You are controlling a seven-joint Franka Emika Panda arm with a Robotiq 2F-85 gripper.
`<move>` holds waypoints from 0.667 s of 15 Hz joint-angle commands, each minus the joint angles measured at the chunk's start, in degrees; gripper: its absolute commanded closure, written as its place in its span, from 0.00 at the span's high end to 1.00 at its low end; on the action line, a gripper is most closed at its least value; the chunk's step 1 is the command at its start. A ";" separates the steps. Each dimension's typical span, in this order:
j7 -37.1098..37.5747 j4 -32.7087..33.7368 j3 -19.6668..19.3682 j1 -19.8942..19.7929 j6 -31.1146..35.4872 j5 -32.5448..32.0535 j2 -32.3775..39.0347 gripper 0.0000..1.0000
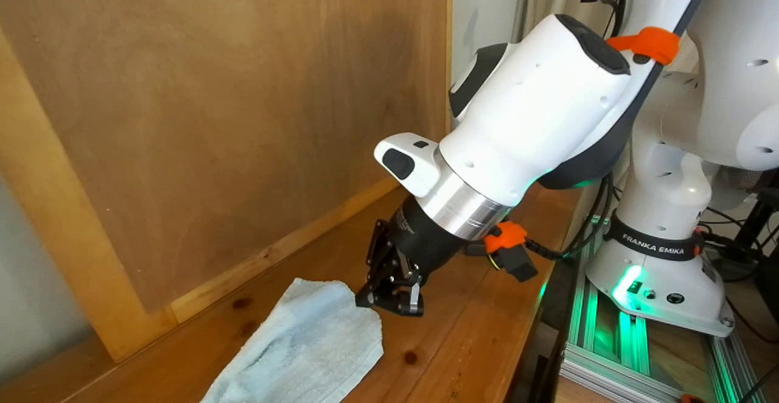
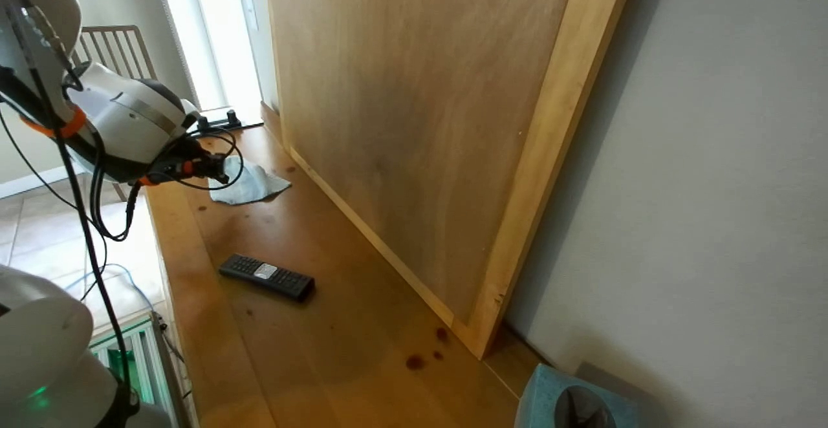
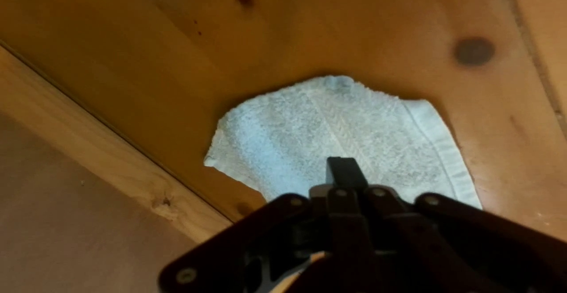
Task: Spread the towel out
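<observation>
1. Nearest: black gripper (image 3: 347,170) — jaws seemingly together, nothing visibly pinched.
2. Pale towel (image 1: 313,339) lies near the wooden panel (image 1: 243,117).
3. Spreading looks partly done — creases and the panel-side edge seem left to flatten.

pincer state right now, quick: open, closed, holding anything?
Pincer: closed, no visible grip on the towel.

Remote control (image 2: 268,279), black with a pale patch, lying flat on the wooden worktop (image 2: 349,331). Framed board (image 2: 414,124), upright along the worktop in both exterior views. Blue box (image 2: 544,392) with a dark opening, partly cut off, possibly for tissues. Slatted chair back (image 2: 123,53), in the background.
</observation>
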 commanded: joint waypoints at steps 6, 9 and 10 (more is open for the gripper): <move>2.37 0.14 -0.94 -0.85 3.64 -3.79 1.63 0.00; 4.70 0.57 -2.04 -1.64 6.09 -7.17 4.09 0.00; 5.20 0.66 -2.46 -1.78 6.50 -7.97 4.78 0.00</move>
